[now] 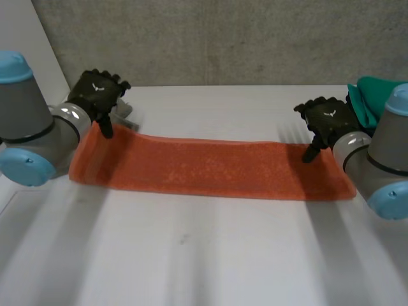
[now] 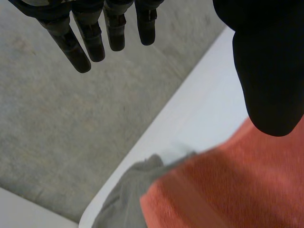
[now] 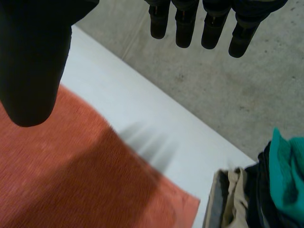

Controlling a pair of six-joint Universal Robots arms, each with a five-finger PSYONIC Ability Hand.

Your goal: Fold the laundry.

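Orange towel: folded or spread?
Spread lengthwise: the towel lies as one long flat strip between left hand and right hand. Doubled widthwise? Cannot tell.

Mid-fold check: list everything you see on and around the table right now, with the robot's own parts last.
orange towel: one, orange, spread flat in a long strip across the table from left to right
grey cloth: one, grey, crumpled at the table's far edge, right beside the towel's left end
clothes pile: one, teal on top with beige and dark pieces, at the table's far right, past the towel's right end
white table: one, white, under it all
concrete floor: one, grey, behind the table
left hand: one, black, fingers straight, at the towel's far left corner
right hand: one, black, fingers straight, at the towel's far right edge
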